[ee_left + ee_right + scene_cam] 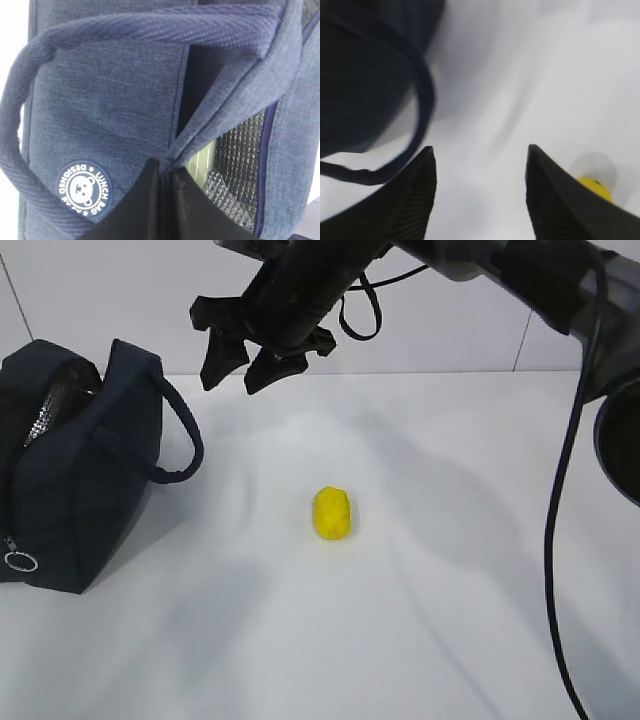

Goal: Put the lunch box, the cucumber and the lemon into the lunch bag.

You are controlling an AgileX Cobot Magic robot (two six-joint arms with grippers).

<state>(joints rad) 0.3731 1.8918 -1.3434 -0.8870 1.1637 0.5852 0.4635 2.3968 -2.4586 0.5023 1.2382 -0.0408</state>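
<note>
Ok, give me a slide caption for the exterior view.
Right gripper hovers open above the table, with the lemon alone in the middle and the lunch bag open at left.

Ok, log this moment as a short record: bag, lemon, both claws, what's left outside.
lunch bag: stands at table's left, top open, silvery lining showing
inside bag: pale green ribbed thing glimpsed; cucumber not visible
lemon: lying on the white table, mid-scene, untouched
left claw: shut on lunch bag edge at the opening
right claw: open, empty, raised in the air between bag and lemon
still outside: lemon
</note>
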